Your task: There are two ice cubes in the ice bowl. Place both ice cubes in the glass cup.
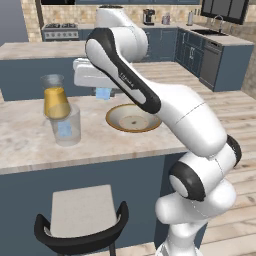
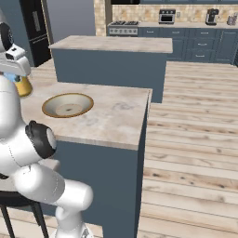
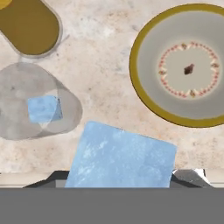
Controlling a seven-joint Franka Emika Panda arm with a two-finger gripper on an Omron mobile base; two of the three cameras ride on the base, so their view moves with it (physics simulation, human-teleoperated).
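Jaws [image 3: 124, 177] clamp 1 ice cube [image 3: 122, 157] above the counter [image 3: 109, 65]; another sits in the glass cup [image 3: 37, 103].

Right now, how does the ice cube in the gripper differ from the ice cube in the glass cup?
The held ice cube is pinched in the gripper and hangs above the counter between the ice bowl and the glass cup; the other ice cube rests at the cup's bottom. The held cube is seen bare; the other shows through glass. Both are pale-blue, translucent cubes, and both are out of the bowl.
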